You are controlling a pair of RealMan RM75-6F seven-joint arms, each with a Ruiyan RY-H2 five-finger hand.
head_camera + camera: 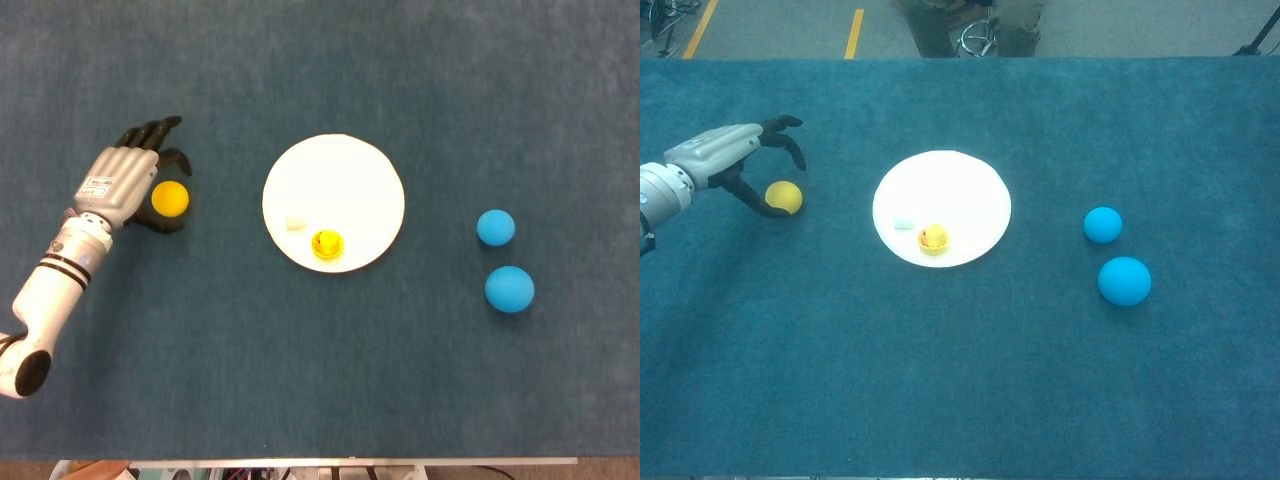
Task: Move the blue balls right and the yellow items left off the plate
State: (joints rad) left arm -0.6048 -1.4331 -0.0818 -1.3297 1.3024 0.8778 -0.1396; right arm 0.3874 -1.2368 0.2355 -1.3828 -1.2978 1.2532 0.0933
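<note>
A yellow ball [170,198] [783,196] lies on the blue cloth, left of the white plate [340,170] [950,185]. My left hand [122,180] [725,150] hovers beside it, fingers spread and raised above the ball, thumb curving under its near side; the ball looks free. A small yellow item [327,243] [933,238] sits on the plate's front edge, with a tiny pale piece [294,224] [903,223] to its left. Two blue balls, the smaller [495,227] [1102,224] and the larger [509,289] [1124,280], rest on the cloth to the right. My right hand is out of sight.
The table's far edge runs along the top of the chest view, with a person's legs and a stool base [975,35] beyond it. Blue cloth [320,380] covers the whole table.
</note>
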